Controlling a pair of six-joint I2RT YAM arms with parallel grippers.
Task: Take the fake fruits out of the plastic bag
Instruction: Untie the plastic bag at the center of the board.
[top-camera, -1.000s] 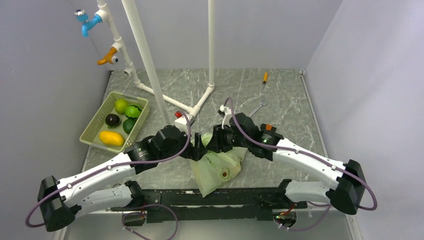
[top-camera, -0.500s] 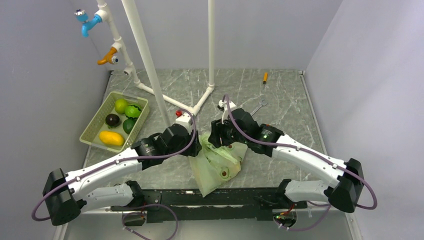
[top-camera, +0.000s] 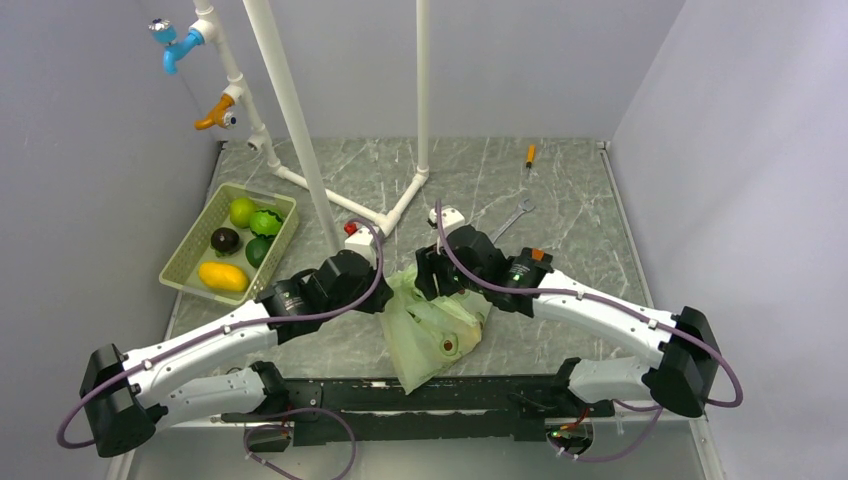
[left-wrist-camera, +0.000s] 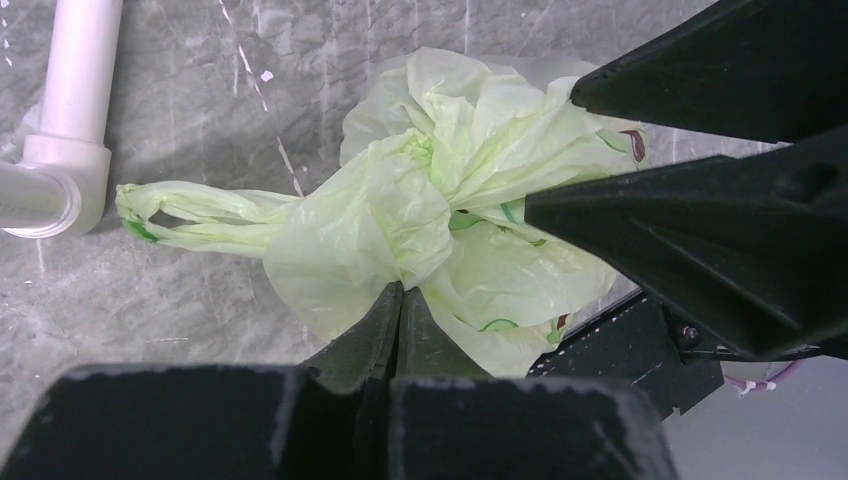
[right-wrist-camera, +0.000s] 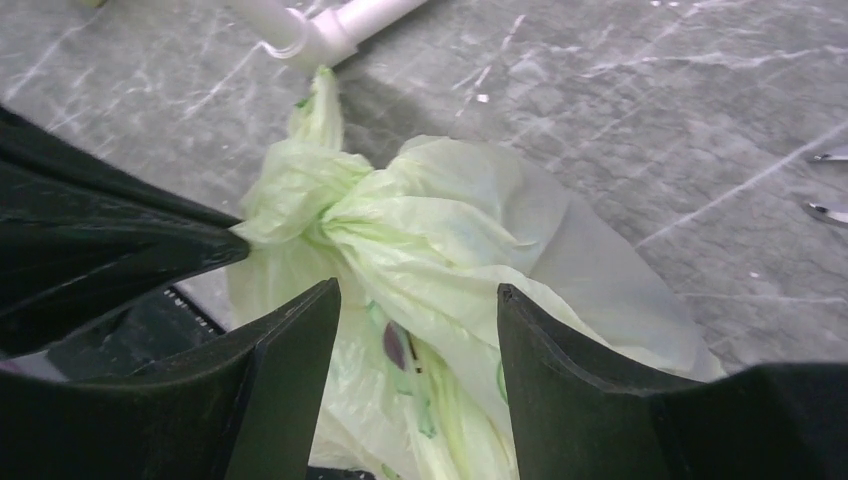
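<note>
The plastic bag (left-wrist-camera: 360, 220) lies crumpled on the tabletop (top-camera: 560, 200) between the two arms, near the front edge. One loop handle trails toward the white pipe (left-wrist-camera: 60, 110). The left tool (left-wrist-camera: 400, 292) is closed tight on a fold near the bag's gathered neck. This pinch looks meant to anchor the thin film so it cannot slide or bunch while the other arm works on it.

The right tool (right-wrist-camera: 418, 292) is spread wide, its fingers standing either side of a twisted ridge of the bag without clamping it. It seems lined up to take a second hold opposite the left one, so that the mouth can be pulled apart. The two tools sit just beside each other over the same knot of plastic.

Several fake fruits (top-camera: 222, 276), yellow, green and dark, sit in the slotted basket (top-camera: 192, 235), well apart to the left. The bag looks fairly slack, and the dark spots on it read as print. Whether a fruit is inside cannot be told. The film is light and slippery, so a shallow bite could slip off.
</note>
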